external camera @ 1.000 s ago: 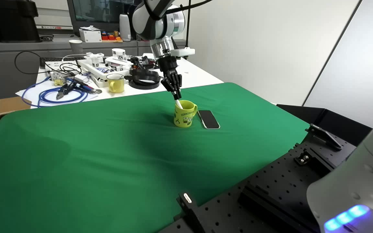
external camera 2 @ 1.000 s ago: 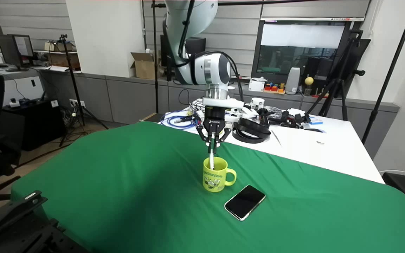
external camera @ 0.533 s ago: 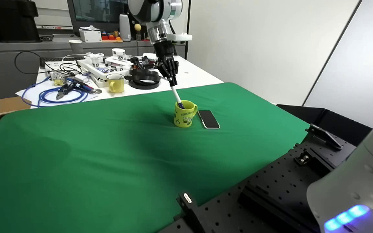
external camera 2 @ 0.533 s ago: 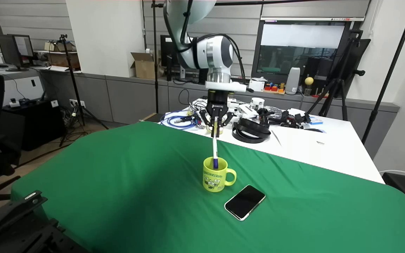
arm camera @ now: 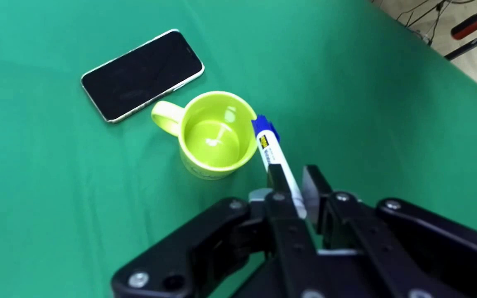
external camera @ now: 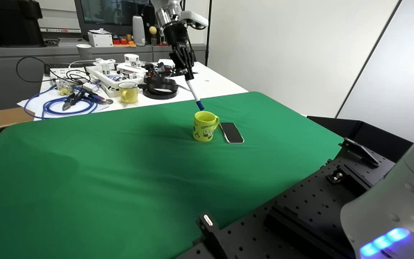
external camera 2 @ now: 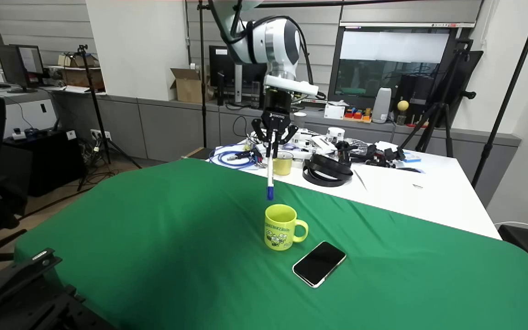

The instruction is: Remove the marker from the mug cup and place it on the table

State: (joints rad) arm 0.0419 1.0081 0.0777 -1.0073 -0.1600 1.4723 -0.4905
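I see the jaws pinching the marker (external camera 2: 270, 172) by its white top, blue end down, up clear of the mug (external camera 2: 278, 233), maybe so it won't bump that or the phone (external camera 2: 320, 265) on the right before reaching the desk (external camera 2: 154, 229).

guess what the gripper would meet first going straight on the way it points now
Most likely the mug cup, near its rim, with the held marker touching first; depth is unclear, so it might slip past onto the green-draped table.
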